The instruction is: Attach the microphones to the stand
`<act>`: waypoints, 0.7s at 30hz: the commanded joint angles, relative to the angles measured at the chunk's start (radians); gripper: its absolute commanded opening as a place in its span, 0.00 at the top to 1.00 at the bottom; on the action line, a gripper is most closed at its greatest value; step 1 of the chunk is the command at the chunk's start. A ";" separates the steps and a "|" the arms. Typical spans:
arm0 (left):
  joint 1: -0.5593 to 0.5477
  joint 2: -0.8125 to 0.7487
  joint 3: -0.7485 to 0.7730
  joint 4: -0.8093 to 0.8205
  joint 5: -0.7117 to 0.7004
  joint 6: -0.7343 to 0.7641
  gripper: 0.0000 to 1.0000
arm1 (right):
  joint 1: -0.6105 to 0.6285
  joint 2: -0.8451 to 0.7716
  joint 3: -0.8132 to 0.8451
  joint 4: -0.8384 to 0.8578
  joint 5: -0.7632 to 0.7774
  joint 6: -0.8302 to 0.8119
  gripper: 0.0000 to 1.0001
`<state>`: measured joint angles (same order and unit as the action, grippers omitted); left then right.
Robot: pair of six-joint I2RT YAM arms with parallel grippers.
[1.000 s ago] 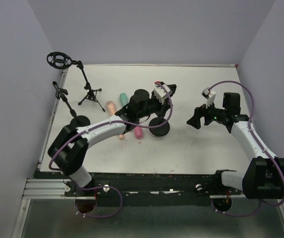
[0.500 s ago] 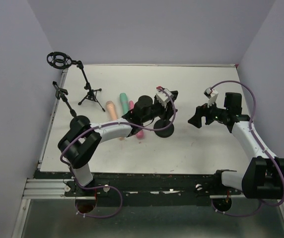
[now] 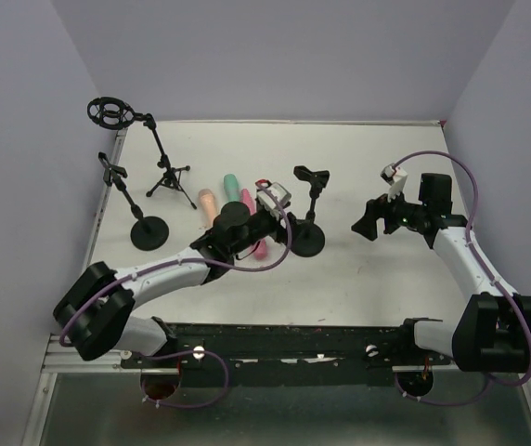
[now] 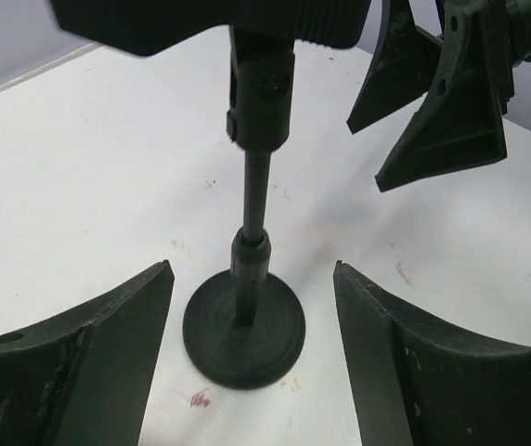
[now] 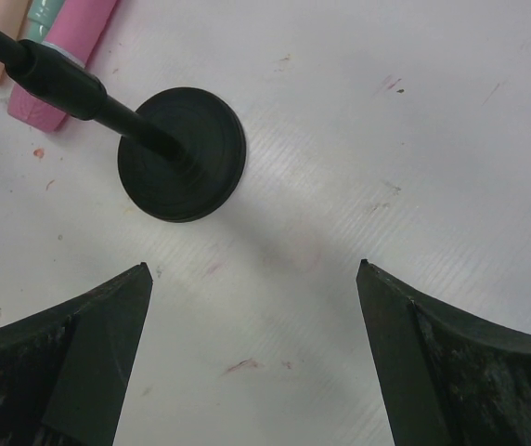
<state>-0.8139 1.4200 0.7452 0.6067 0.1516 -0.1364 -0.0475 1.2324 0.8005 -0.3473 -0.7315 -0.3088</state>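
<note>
Left arm (image 3: 168,265) is stretched out long and low, running from its base at the near-left corner diagonally toward the middle. Left gripper (image 3: 270,206) leads the way, jaws spread wide, the two dark fingers (image 4: 89,362) well apart in the wrist view. Over on the other side, the right arm (image 3: 465,260) climbs from its base, folds at the elbow and turns inward. Right gripper (image 3: 366,223) points toward the centre, tilted down, jaws wide open too.
</note>
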 commanded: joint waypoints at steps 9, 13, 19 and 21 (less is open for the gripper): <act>0.066 -0.522 -0.176 -0.430 -0.422 -0.162 0.01 | -0.003 -0.020 0.009 -0.015 -0.055 -0.050 0.00; 0.255 -0.576 -0.162 -0.645 -0.282 -0.405 0.01 | -0.005 -0.028 0.000 -0.015 -0.069 -0.058 0.00; 0.367 -0.517 -0.161 -0.752 -0.328 -0.525 0.01 | -0.005 -0.025 0.000 -0.013 -0.078 -0.062 0.00; 0.378 -0.443 -0.118 -0.813 -0.368 -0.546 0.02 | -0.003 -0.024 -0.003 -0.015 -0.077 -0.064 0.00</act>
<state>-0.4561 0.8738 0.5755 -0.0280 -0.1539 -0.5583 -0.0475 1.2163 0.8001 -0.3500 -0.7795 -0.3515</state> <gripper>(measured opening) 0.988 0.998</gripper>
